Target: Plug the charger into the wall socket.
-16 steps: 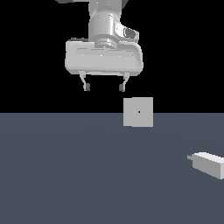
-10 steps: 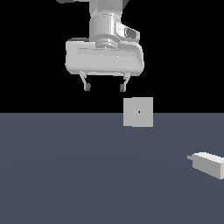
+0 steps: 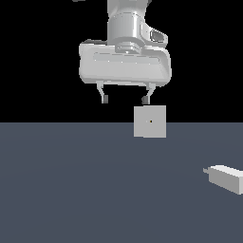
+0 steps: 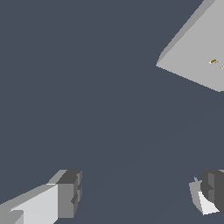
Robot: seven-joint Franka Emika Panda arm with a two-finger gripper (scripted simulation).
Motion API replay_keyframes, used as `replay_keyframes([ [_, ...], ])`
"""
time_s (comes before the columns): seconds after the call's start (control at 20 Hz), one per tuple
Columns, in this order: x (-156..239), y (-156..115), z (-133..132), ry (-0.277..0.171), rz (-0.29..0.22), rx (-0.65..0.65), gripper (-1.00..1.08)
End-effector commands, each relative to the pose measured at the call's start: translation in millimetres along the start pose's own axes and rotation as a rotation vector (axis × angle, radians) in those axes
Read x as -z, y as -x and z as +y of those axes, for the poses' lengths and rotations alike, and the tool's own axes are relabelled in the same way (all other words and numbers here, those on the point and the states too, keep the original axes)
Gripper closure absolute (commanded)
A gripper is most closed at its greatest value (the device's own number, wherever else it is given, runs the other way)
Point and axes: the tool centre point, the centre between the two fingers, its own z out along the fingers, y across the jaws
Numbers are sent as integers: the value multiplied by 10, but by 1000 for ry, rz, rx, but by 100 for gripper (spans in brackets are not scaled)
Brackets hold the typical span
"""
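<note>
- Dark slate-grey flat floor (image 3: 71, 190) under a black backdrop carries both parts.
- Compared with the earlier exterior frames I read a shift of the arm to the right: the white two-finger gripper (image 3: 125, 99) hangs high, fingers spread, holding nothing.
- Small light-grey pronged charger block (image 3: 227, 177) lies untouched at the exterior view's right.
- Flat light-grey square wall socket plate (image 3: 150, 121) stands apart from it; pickup not begun.

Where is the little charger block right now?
The charger lies on the grey floor at the exterior view's right edge, below and right of the wall socket, far from the open gripper.
</note>
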Motion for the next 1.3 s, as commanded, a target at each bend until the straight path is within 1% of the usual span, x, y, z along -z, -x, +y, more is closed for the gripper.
replay_keyframes([
  [0.0,-70,114,114,0,5,18,-92],
  [0.4,-358,532,590,2,24,97,-92],
  [0.7,-573,796,958,2,38,153,-92],
  [0.95,-711,942,1200,2,47,189,-92],
  [1.25,-819,1040,1392,1,54,216,-92],
])
